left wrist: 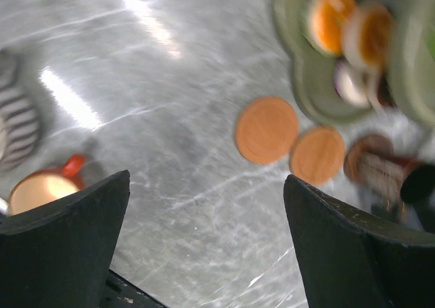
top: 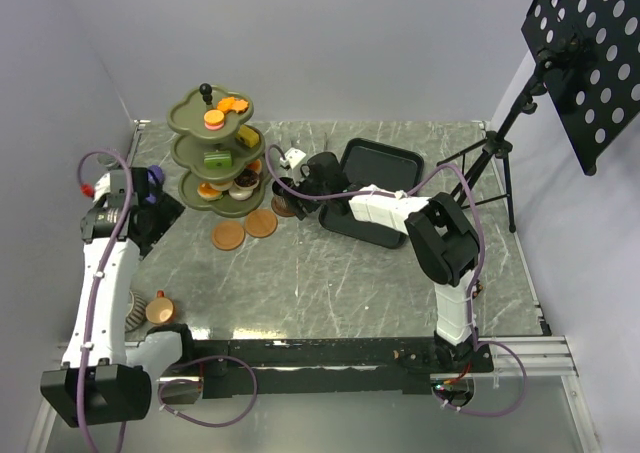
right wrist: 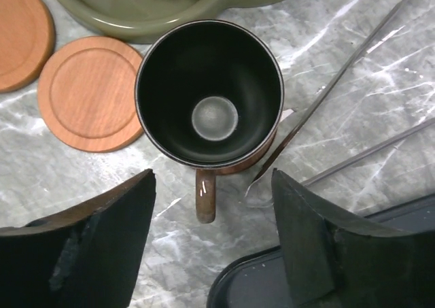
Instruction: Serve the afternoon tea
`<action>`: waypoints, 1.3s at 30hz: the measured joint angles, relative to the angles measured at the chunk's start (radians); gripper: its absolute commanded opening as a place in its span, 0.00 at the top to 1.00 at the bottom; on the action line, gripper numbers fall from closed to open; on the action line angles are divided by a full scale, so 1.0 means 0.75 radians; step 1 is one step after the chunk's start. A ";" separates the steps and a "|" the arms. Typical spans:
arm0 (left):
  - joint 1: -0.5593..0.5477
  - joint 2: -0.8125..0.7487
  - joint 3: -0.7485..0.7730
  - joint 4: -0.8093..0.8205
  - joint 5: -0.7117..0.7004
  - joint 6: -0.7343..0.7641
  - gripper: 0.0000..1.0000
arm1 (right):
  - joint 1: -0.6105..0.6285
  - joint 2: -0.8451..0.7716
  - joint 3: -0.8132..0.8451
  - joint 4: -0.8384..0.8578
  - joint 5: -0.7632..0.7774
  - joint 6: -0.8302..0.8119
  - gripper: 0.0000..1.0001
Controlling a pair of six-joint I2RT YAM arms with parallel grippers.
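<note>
**Condition.** The right pincer (right wrist: 212, 179) stands open at the handle side of the dark cup (right wrist: 211, 94), one finger on each side of the handle and neither touching it. The cup is upright on the tabletop (top: 350, 283), just beside the lowest tier of the three-tier stand (right wrist: 170, 12). A brown rim shows under the cup and appears to be a saucer, though this cannot be confirmed. Its handle points back toward the wrist. The left pincer (left wrist: 206, 182) is also open and holds nothing. It hangs above bare tabletop, with the copper cup (left wrist: 37, 189) and striped cup (left wrist: 17, 128) to one side.

**Hazards.**
1. The tongs (right wrist: 340, 70) lie with one tip against the foot of the dark cup. Any sideways drift of the right fingers could push the tongs into the cup and skid or tip it.
2. The cup handle lies between the fingers. A withdrawal that is low rather than upward risks catching it and turning the cup.
3. The black tray (right wrist: 326, 287) sits close under the right finger, so a low retreat may strike its rim.
4. Two bare saucers (right wrist: 88, 94) lie near the stand, well apart from the copper and striped cups. Carrying those cups across means working close to the stand, and a brush against a tier could dislodge the pastries.
</note>
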 measured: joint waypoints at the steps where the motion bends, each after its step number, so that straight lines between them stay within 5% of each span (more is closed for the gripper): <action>1: 0.026 -0.004 0.000 -0.023 -0.023 -0.032 0.00 | 0.000 -0.001 0.000 -0.003 0.006 -0.001 0.19; 14: 0.480 -0.156 -0.192 -0.189 -0.210 -0.244 0.10 | 0.000 -0.116 0.000 -0.039 0.105 -0.004 0.19; 30: 0.524 0.014 -0.437 0.043 -0.378 -0.343 0.20 | -0.006 -0.284 -0.013 -0.081 0.127 -0.009 0.18; 35: 0.528 0.102 -0.451 0.167 -0.392 -0.315 0.34 | -0.008 -0.338 -0.020 -0.073 0.126 -0.010 0.18; 39: 0.558 0.221 -0.452 0.259 -0.391 -0.273 0.64 | -0.008 -0.362 -0.039 -0.076 0.126 -0.015 0.18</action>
